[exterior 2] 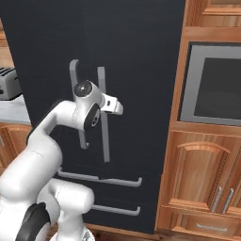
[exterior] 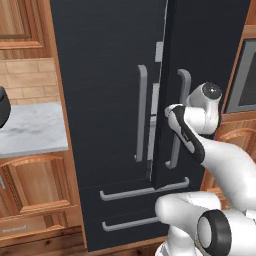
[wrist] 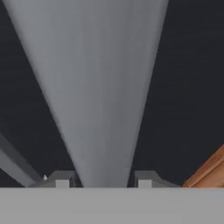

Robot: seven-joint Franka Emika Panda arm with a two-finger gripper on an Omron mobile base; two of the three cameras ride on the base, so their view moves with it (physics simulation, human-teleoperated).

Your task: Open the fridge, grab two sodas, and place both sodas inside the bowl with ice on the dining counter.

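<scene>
Marble counter point(exterior: 30, 127) lay at the left edge of the left base view, pale and veined, under a tan tile wall point(exterior: 27, 80) and over arched wooden cabinet doors point(exterior: 35, 182). A dark rounded object point(exterior: 2, 107) sat at the counter's left edge, cut off by the frame. In the right base view a grey toaster point(exterior 2: 9, 84) stood on that same counter.

Next came the fridge point(exterior: 110, 75), tall and almost black, its two doors meeting at a seam with a grey bar handle point(exterior: 142, 112) on the left door and a right bar handle point(exterior: 181, 117) beside it. The right door stood slightly ajar, a pale strip showing at the seam. Two long horizontal drawer handles point(exterior: 142, 191) crossed the lower front.

The gripper point(wrist: 103, 177) was at the right bar handle, jaws closed around it, the grey bar running up between the fingertips point(wrist: 61, 178) in the hand view.

Right of the fridge stood a wooden cabinet column point(exterior 2: 202, 179) holding a built-in oven window point(exterior 2: 214, 84).
</scene>
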